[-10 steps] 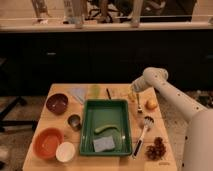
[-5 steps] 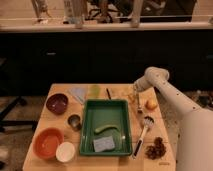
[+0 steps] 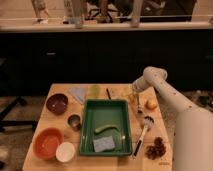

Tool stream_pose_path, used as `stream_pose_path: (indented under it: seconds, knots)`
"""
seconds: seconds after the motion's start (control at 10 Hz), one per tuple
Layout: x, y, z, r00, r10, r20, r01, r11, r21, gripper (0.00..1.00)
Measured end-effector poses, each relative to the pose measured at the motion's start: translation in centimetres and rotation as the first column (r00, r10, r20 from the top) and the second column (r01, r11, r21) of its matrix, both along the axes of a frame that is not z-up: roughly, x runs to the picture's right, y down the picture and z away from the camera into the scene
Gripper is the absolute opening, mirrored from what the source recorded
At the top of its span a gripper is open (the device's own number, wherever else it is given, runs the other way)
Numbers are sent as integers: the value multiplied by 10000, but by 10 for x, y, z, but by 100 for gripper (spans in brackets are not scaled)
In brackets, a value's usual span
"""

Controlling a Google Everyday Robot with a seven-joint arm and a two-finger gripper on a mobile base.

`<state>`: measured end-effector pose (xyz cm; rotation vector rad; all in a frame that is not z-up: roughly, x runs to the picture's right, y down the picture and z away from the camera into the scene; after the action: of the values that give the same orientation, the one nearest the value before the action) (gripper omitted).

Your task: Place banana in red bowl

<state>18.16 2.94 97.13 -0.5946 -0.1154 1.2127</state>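
The banana [image 3: 128, 93], a small pale-yellow piece, lies at the back of the wooden table [image 3: 45, 122], just right of the green tray's far corner. My gripper [image 3: 137, 101] hangs open right beside it on the right, pointing down, with nothing held; the white arm reaches in from the right. The red bowl [image 3: 48, 142], orange-red and empty, sits at the front left, far from the gripper.
A green tray [image 3: 125, 131] in the middle holds a greenish-yellow curved piece [image 3: 105, 128] and a blue sponge [image 3: 103, 144]. A dark maroon bowl [image 3: 57, 103], metal cup [image 3: 74, 121] and white cup [image 3: 65, 151] stand on the left. An orange fruit [image 3: 151, 104], fork [image 3: 142, 134] and bunch of dark red grapes lie on the right.
The gripper has dropped slightly toward the table beside the banana. Nothing else has moved.
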Motion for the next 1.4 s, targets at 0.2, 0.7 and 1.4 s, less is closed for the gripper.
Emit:
stream_pose_path:
  seconds: [0.2, 0.7, 1.4]
  knots:
    - [-1, 2, 3, 9999, -136, 51, 137, 9999, -95, 80]
    - [-6, 3, 7, 9993, -358, 83, 360, 9991, -235, 80]
    - [-7, 4, 8, 9993, -366, 79, 368, 9990, -242, 80]
